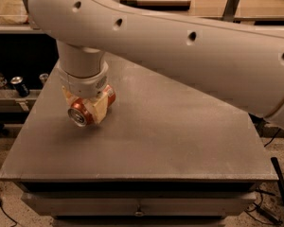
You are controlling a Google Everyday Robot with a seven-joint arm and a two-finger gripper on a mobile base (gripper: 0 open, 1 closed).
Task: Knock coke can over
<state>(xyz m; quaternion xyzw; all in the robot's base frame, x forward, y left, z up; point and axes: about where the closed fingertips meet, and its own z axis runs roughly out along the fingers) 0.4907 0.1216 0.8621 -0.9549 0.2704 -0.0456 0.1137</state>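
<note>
The coke can (82,114) is red-orange with a silver end. It lies tipped on its side at the left of the grey table (170,131), silver end facing front-left. My gripper (86,106) comes straight down over it from the white wrist. Its beige fingers (100,109) sit on both sides of the can and touch it. Part of the can's body is hidden behind the fingers.
My thick white arm (189,46) crosses the top of the view from the right. A shelf at the left holds a dark can (20,85) and other small items. A dark pole (281,186) leans by the table's right front corner.
</note>
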